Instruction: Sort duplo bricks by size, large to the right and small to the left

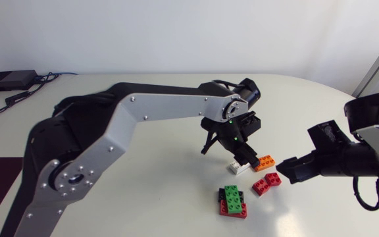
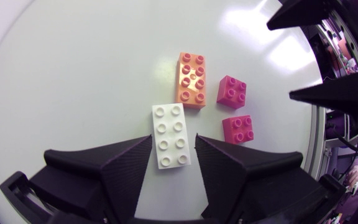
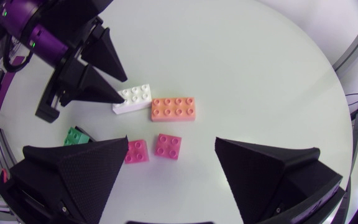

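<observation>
Crowding your white brick [image 2: 171, 134] is the orange brick [image 2: 192, 79], which lies just past its far end and slightly to one side, nearly touching. A pink brick [image 2: 232, 90] sits beside the orange one, and a second pink brick [image 2: 238, 127] is near the white brick's flank. All four lie flat on the worktop [image 1: 176, 210], studs up. Nearer the front edge, a green brick [image 1: 231, 195] is stacked on a red brick [image 1: 235, 211], apart from the rest. A black box [image 1: 8, 80] with cables sits in the far left corner, well away. Your left arm comes in from the left and stretches past the middle, its wrist turned down. The left end effector [image 2: 173, 144] is open, with one finger along each long side of the white brick's near end. Your right arm stays low at the right edge. Its right end effector [image 3: 171, 142] is spread wide, aimed at the pink bricks and holding nothing.
</observation>
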Robot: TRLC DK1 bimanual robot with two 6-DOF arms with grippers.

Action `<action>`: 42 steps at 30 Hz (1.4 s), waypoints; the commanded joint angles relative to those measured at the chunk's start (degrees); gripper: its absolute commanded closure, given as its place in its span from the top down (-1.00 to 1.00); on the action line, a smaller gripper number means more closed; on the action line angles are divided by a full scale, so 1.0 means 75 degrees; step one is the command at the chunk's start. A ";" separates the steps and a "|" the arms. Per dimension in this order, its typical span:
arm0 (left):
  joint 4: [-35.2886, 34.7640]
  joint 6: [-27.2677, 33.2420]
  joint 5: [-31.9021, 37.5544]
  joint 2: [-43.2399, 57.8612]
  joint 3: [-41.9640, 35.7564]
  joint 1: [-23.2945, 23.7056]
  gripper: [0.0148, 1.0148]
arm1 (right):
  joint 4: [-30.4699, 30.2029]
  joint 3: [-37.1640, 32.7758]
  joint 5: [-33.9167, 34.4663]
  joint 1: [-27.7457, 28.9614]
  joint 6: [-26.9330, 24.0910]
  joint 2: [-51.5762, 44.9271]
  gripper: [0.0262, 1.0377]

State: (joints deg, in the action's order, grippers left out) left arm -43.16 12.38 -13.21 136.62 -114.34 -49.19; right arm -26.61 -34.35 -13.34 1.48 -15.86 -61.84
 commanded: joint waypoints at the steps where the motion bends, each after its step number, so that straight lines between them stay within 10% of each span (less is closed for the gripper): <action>1: -0.0328 -0.0022 0.0027 0.0511 -0.0598 -0.0051 0.17 | -0.0214 0.0420 -0.0026 0.0038 -0.0229 0.0183 0.93; 10: -0.0574 -0.0010 0.0016 0.0101 -0.0492 0.0043 0.75 | 0.0372 0.0549 0.0537 -0.0103 -0.0335 -0.0766 0.91; 25: 0.0375 -0.0010 0.0016 -0.2969 0.3035 0.0488 0.75 | 0.1755 0.0408 0.0947 -0.0665 0.0064 -0.2688 0.65; 33: 0.0621 -0.0010 0.0062 -0.3696 0.4113 0.0570 0.75 | 0.2154 0.0408 0.0935 -0.0935 0.0017 -0.3074 -0.36; 42: 0.0891 0.0025 0.0098 -0.4458 0.5086 0.0898 0.75 | 0.1521 0.0150 0.0912 -0.1521 0.0028 -0.2102 -0.48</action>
State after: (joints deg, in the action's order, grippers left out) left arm -36.97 12.40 -12.88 105.21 -78.43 -43.53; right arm -13.63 -31.94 -6.17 -8.40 -16.29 -80.09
